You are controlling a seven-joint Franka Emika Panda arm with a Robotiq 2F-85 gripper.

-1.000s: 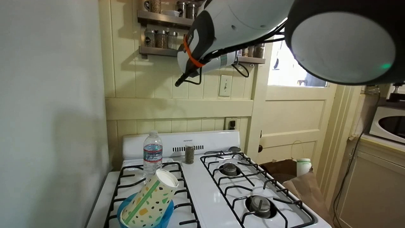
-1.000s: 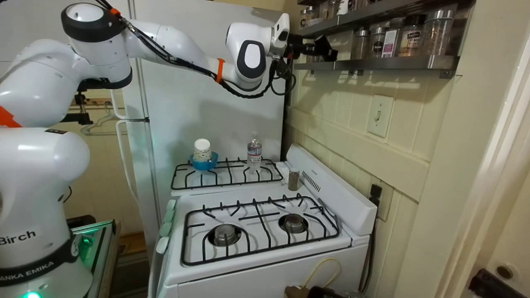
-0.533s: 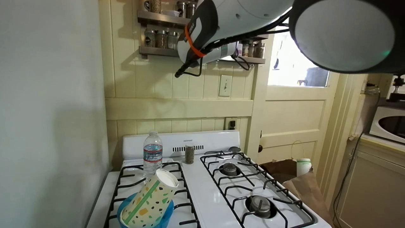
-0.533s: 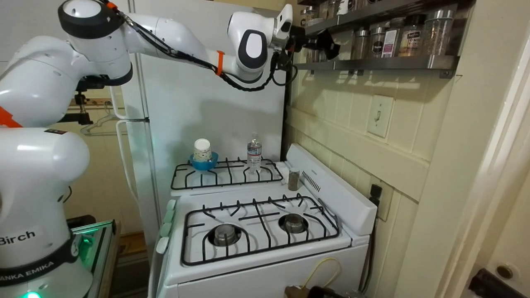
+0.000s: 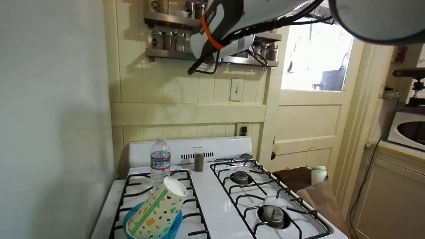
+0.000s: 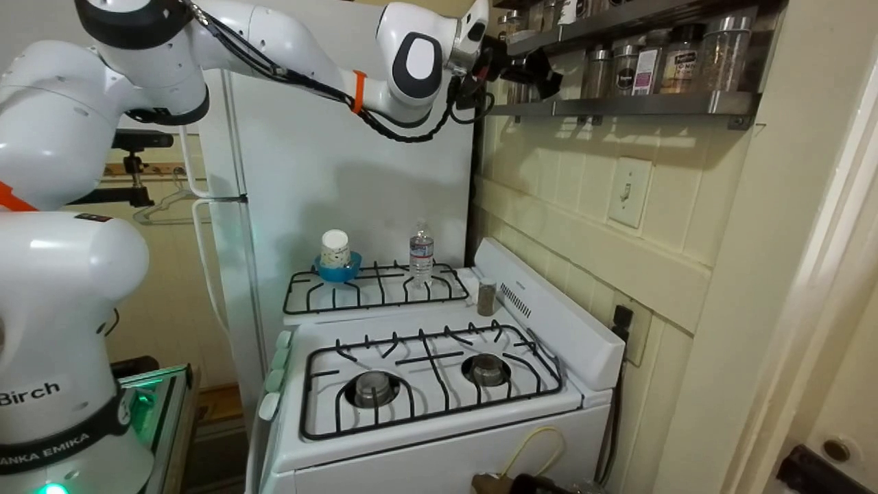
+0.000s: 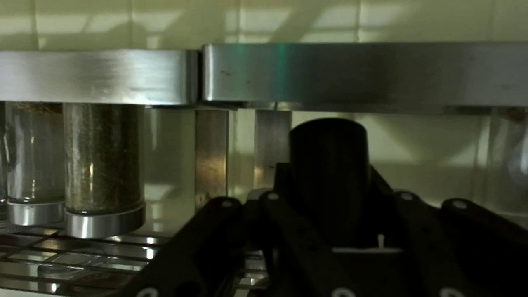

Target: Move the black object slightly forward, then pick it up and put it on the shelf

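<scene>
My gripper [image 7: 330, 177] is shut on the black object [image 7: 328, 144], a dark upright cylinder between the fingers in the wrist view, which stands upside down. In an exterior view my gripper [image 6: 531, 74] is at the lower tier of the shelf, in front of a gap between jars. The shelf [image 6: 658, 104] is a two-tier metal wall rack with front rails and spice jars; it also shows in an exterior view [image 5: 169, 54], where the arm hides the gripper. In the wrist view the object's free end is close to the rail [image 7: 363, 76]; contact cannot be told.
Jars [image 7: 103, 161] stand on the lower tier beside the gripper. The upper tier [image 6: 610, 24] is close above. On the stove below are a water bottle [image 5: 160, 159], a small spice jar [image 5: 199, 162] and a patterned cup [image 5: 157, 209] in a blue bowl [image 6: 338, 269].
The arm's elbow and forearm have risen. The gripper has lifted slightly at the lower tier, still holding the object. The things on the stove have not moved.
</scene>
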